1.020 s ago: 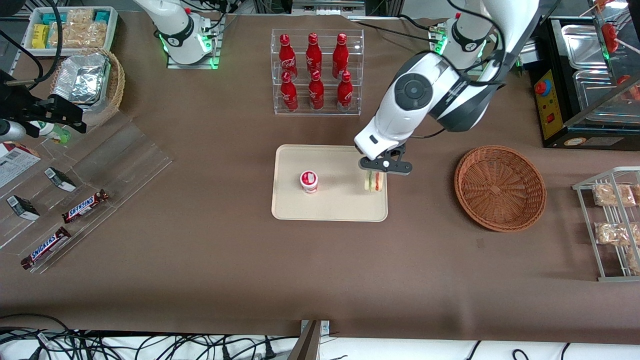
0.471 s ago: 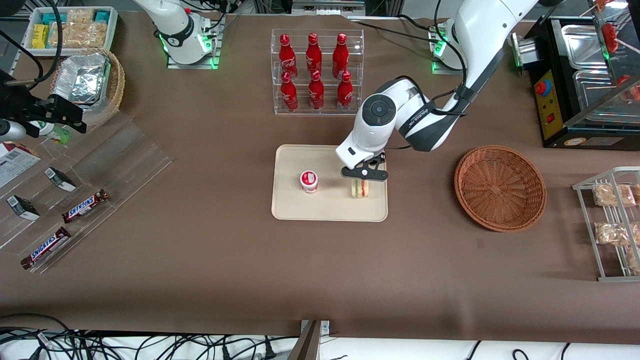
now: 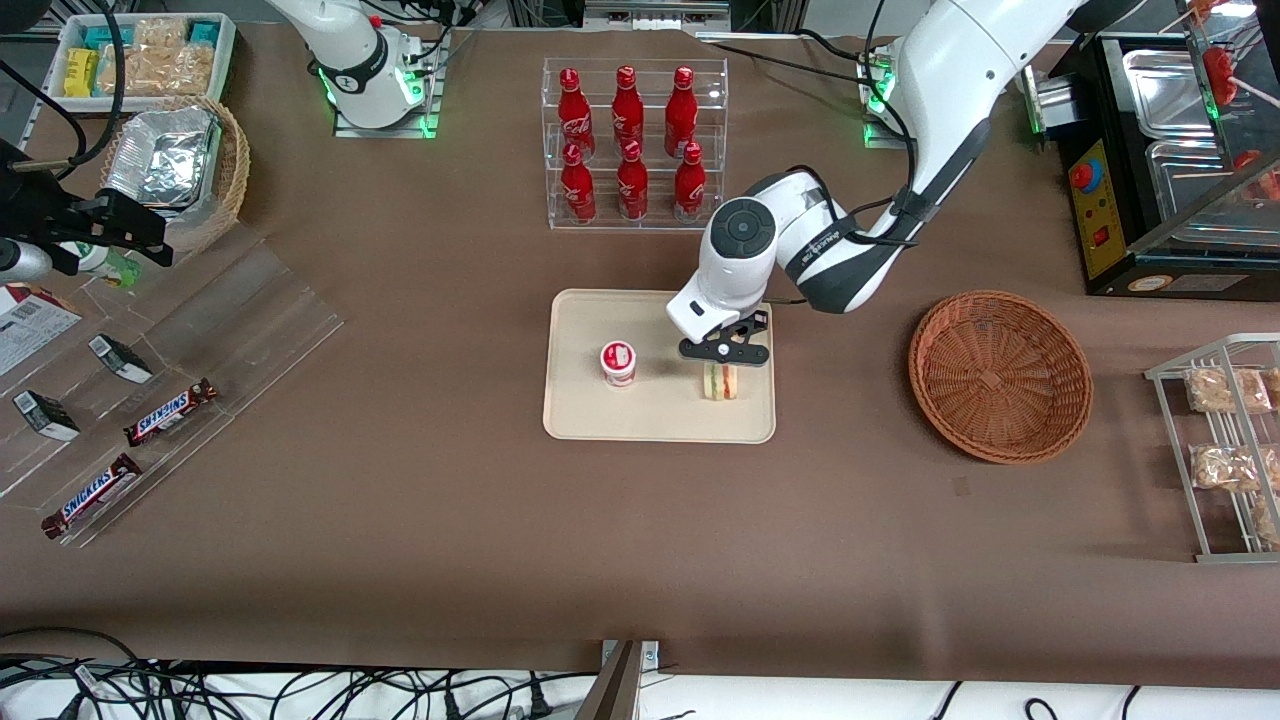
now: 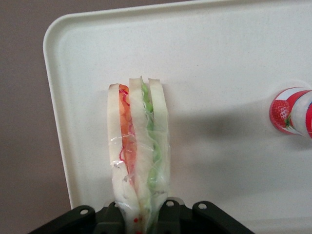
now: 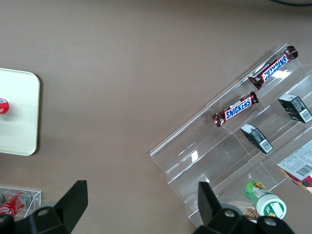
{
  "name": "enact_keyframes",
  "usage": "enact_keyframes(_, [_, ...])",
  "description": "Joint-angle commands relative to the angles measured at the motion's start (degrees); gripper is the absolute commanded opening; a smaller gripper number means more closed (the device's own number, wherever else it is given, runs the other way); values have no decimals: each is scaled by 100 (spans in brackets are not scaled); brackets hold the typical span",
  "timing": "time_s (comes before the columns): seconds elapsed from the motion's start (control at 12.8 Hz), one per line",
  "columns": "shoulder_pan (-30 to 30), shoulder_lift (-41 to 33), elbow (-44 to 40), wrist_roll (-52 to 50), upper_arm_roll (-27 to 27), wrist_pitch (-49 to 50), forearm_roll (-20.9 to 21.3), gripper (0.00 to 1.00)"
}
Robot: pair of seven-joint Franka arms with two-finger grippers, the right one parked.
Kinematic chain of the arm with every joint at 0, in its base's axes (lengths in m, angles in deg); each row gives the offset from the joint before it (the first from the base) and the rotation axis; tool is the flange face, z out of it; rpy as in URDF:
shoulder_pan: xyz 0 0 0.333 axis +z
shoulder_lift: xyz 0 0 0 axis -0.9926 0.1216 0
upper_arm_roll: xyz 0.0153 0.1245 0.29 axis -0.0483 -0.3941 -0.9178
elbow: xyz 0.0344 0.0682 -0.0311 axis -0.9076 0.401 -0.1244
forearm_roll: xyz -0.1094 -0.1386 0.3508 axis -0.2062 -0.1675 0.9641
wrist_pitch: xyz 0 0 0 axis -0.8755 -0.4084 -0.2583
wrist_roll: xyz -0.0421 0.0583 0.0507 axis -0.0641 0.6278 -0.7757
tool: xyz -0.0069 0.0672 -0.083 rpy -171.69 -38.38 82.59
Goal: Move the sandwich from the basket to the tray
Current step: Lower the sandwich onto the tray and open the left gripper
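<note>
The sandwich (image 3: 720, 382), a wrapped wedge of pale bread with red and green filling, stands on edge in the cream tray (image 3: 660, 415), close to the rim nearest the basket. My gripper (image 3: 723, 352) sits just above it, shut on its upper end. In the left wrist view the wrapped sandwich (image 4: 139, 146) is pinched between the black fingers of the gripper (image 4: 140, 220), over the tray floor (image 4: 219, 68). I cannot tell whether it touches the floor. The reddish-brown basket (image 3: 1000, 375) stands empty toward the working arm's end of the table.
A small strawberry yoghurt cup (image 3: 618, 362) stands in the tray beside the sandwich. A clear rack of red bottles (image 3: 632, 140) stands farther from the front camera than the tray. A wire rack of snack bags (image 3: 1225, 440) is at the working arm's end.
The gripper carried the sandwich from the tray's basket-side rim a little inward and down toward the tray floor. Over the last half second it still moved a little.
</note>
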State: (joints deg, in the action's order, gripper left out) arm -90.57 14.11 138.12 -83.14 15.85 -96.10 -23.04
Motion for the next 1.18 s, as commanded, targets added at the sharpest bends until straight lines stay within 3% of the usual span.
enact_keyframes(0.0, [-88,178,-155,-162,-20,5,295,17])
enact_keyframes(0.16, [-88,187,-147,-162,-20,5,296,22])
enact_keyframes(0.24, [-97,213,-155,-162,-20,13,304,40])
enact_keyframes(0.39, [-237,231,-147,-162,-89,22,453,92])
enact_keyframes(0.47, [-246,248,-147,-171,-90,31,471,100])
enact_keyframes(0.86, [-124,21,-226,-259,-64,110,366,100])
enact_keyframes(1.1, [78,-340,-558,-479,-2,757,122,100])
